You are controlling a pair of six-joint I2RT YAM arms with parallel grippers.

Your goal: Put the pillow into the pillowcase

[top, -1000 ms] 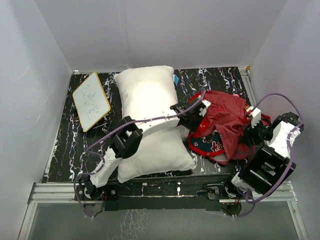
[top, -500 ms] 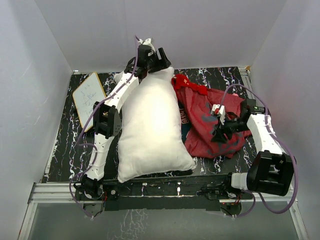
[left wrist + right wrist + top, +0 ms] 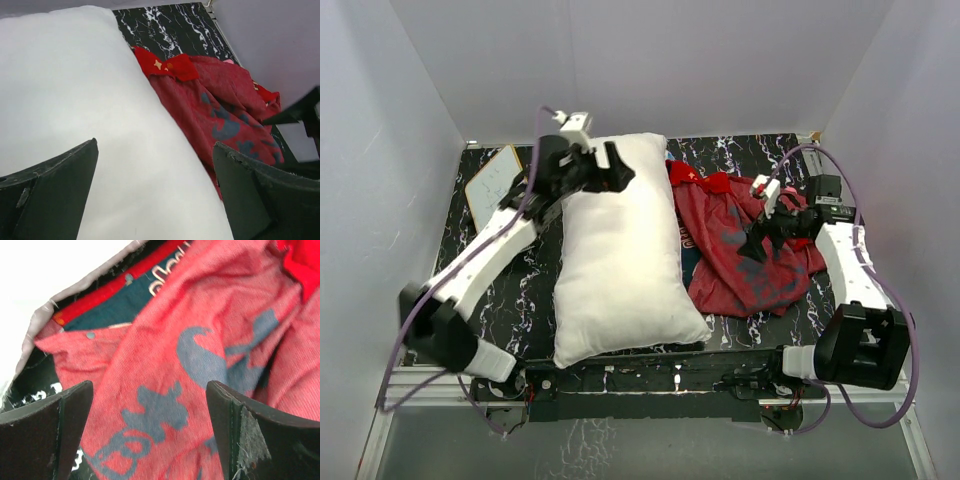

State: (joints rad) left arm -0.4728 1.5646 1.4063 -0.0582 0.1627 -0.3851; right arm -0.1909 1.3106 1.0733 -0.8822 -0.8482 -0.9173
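so, pre-insertion: left hand (image 3: 613, 170) over pillow (image 3: 620, 260), right hand (image 3: 757, 240) over pillowcase (image 3: 720, 270), both spread empty (next: find its opening).

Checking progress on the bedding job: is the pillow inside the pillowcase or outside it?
Outside. The white pillow lies fully bare, and the red pillowcase lies crumpled beside it.

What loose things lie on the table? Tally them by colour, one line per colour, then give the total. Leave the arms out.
White: 2, the pillow and the wood-framed board
Red: 1, the pillowcase
Blue: 1, a small item by the pillow
Total: 4
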